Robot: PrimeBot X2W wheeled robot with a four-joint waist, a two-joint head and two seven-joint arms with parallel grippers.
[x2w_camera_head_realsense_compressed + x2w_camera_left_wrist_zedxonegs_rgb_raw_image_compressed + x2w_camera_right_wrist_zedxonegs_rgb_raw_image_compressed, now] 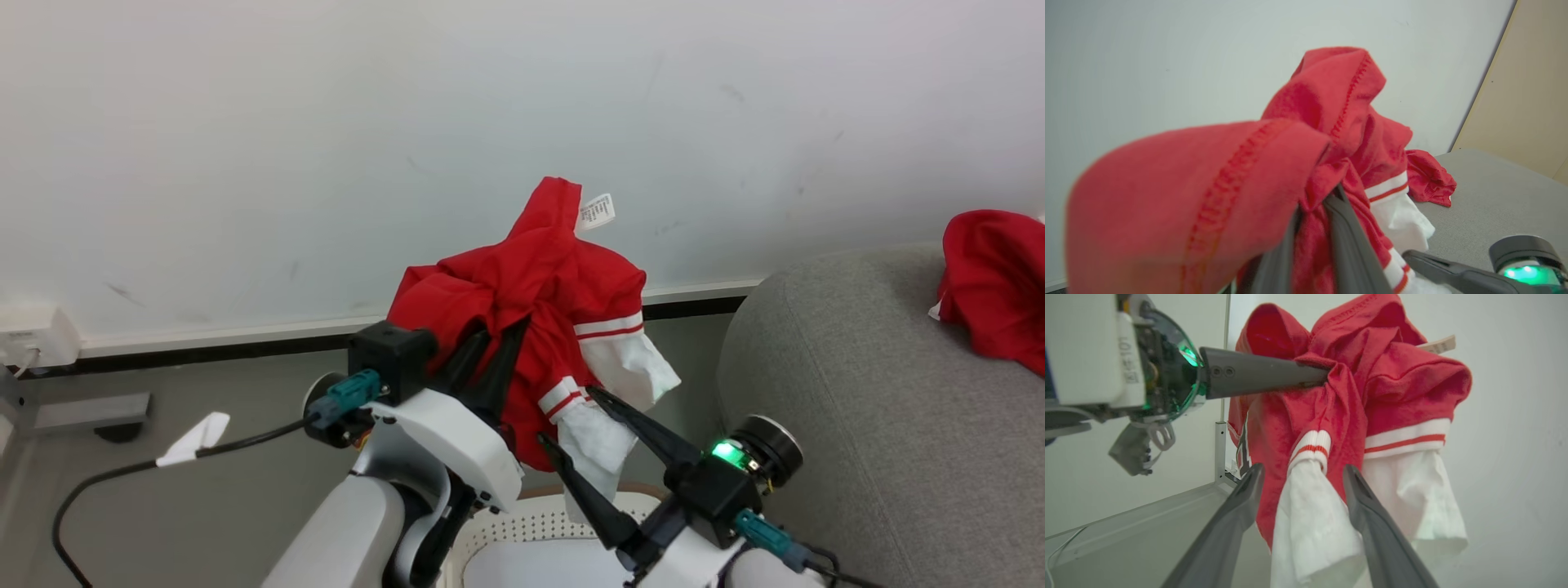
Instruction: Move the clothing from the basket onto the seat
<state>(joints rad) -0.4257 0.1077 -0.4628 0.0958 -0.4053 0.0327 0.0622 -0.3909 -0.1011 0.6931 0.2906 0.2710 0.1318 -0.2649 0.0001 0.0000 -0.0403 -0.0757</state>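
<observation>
One red-and-white garment (pixel 539 278) hangs pinched by the left tool (pixel 496 339); the right tool (pixel 567 416), spread, straddles its white sleeve (pixel 602 445) at five o'clock.

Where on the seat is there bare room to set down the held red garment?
Bare grey seat lies between its rounded left edge and the other red garment at its right. Crowded above the basket: left tool, right tool, held garment.
</observation>
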